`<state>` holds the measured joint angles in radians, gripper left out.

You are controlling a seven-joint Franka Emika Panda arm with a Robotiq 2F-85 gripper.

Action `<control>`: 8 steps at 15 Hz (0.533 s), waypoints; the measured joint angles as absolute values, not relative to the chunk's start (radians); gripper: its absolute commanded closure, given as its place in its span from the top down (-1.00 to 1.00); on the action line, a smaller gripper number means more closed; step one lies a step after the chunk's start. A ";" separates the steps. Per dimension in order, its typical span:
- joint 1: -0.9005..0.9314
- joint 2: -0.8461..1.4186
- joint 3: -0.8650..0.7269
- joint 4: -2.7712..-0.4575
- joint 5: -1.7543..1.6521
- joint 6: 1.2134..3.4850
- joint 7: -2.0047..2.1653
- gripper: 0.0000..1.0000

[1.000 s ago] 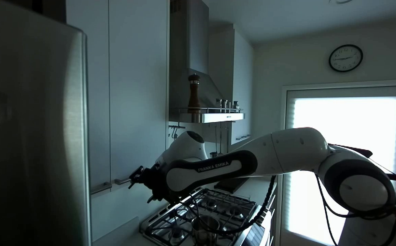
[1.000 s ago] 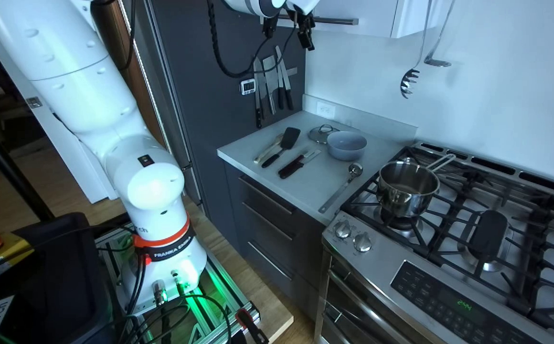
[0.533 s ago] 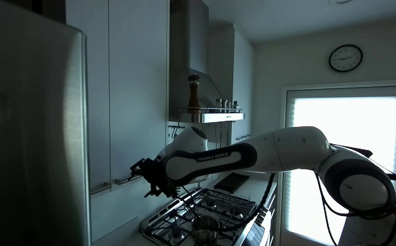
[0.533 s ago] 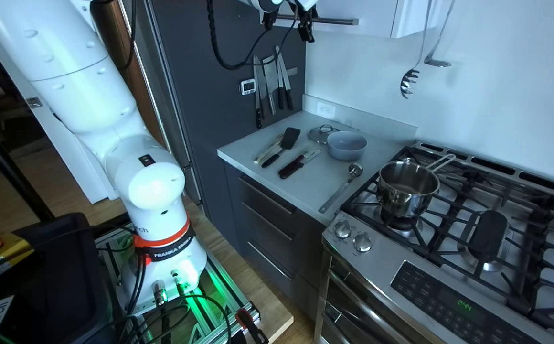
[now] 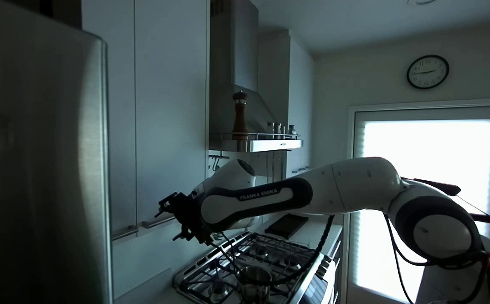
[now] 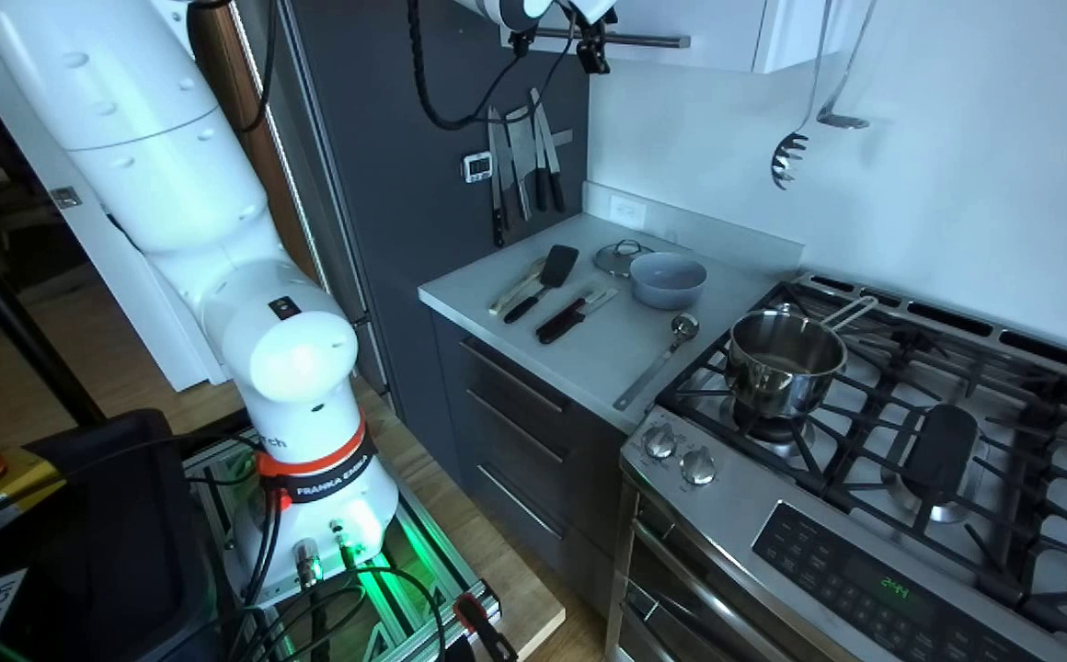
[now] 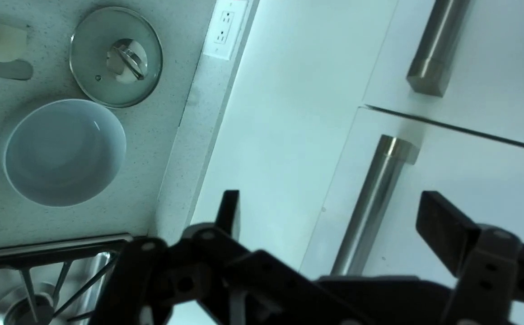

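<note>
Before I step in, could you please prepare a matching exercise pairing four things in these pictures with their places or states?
Things:
1. Fingers
2. Saucepan
3. Upper cabinet handles
4. Bowl

Places or states:
A. On the counter
B. Spread apart
C. Fixed to white doors
D. On the stove

Pairs: 1-B, 2-D, 3-C, 4-A.
</note>
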<state>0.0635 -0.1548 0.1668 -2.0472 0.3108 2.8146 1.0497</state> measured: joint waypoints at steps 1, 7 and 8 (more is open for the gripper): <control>0.064 -0.146 0.168 -2.046 0.311 2.835 1.051 1.00; 0.061 -0.104 0.174 -2.041 0.292 2.883 1.100 1.00; 0.059 -0.100 0.175 -2.041 0.282 2.883 1.114 1.00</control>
